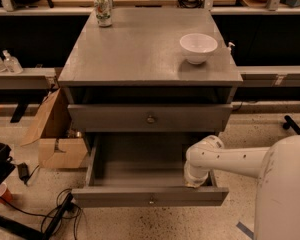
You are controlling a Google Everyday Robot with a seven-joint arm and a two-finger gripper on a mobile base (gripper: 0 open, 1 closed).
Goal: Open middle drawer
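The middle drawer [140, 165] stands pulled well out of the cabinet, its grey inside bare. The hand [195, 180] is down in its front right corner, tucked just behind the drawer front and close against the right wall. I cannot tell whether the hand is spread or pressed together.

The task looks about done, so the risk is in getting out. The front panel is just ahead of the hand. If the hand draws toward the robot without rising, it could hook that panel and drag the drawer further, maybe off its runners. Just to the hand's right is the side wall, and a sideways sweep would knock it and rack the drawer. Above and behind the hand hangs the top drawer [115, 118], shut or nearly so. If the hand lifts while it is too far back, the arm [230, 159] could strike that drawer's lower edge.

The open room lies straight above the hand, in front of the top drawer's face, and to its left across the drawer floor. Below and far left of the hand, cables [55, 216] trail on the floor near a box [55, 139], clear of the arm. The bowl [198, 48] sits on the tabletop [140, 49], high above the hand and out of harm unless the cabinet is jolted.
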